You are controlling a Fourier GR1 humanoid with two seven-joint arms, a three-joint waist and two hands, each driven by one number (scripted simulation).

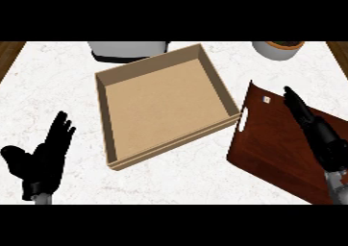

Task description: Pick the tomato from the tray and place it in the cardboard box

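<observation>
One cardboard box, one tray, two hands.

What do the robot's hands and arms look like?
Both hands are black, with slim, jointed-looking fingers and a thicker thumb. The left hand and right hand each sit on a grey forearm, which barely shows at the bottom edge. No cables, markings or sleeves are visible.

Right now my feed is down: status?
Left hand open, resting. Right hand open over tray. Tomato not visible. Cardboard box unobstructed.
</observation>
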